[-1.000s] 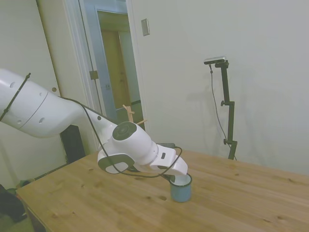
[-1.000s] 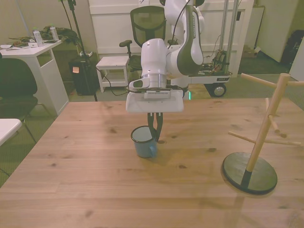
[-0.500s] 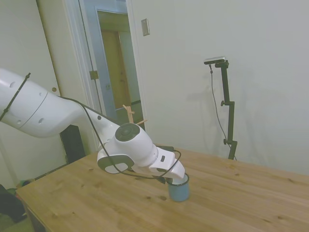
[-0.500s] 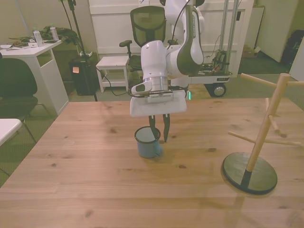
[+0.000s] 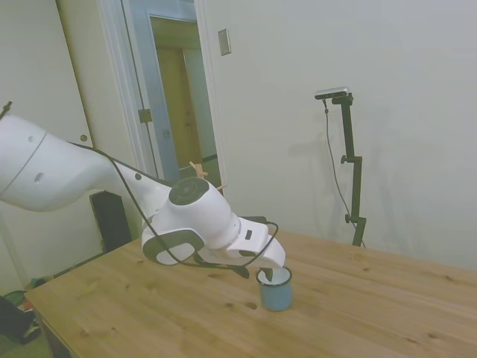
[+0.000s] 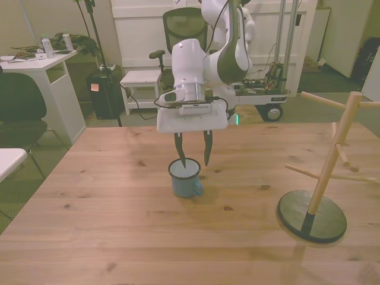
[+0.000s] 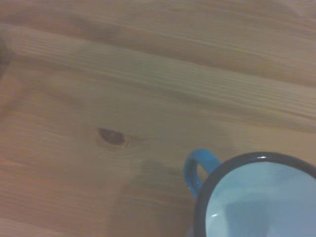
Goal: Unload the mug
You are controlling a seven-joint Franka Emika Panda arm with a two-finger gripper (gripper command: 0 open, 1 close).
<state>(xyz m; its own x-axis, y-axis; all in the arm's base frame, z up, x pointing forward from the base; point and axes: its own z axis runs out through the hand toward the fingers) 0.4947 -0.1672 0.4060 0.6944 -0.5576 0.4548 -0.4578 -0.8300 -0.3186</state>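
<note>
Front view gives me the mug (image 6: 184, 177) standing upright on the wooden table (image 6: 119, 225), with the gripper (image 6: 193, 159) just above its rim, jaws spread apart and holding nothing. From the wrist view I see the mug's dark rim, white inside and blue handle (image 7: 197, 170) against bare wood. The wooden peg stand (image 6: 323, 172) sits well apart, toward the front view's right.
</note>
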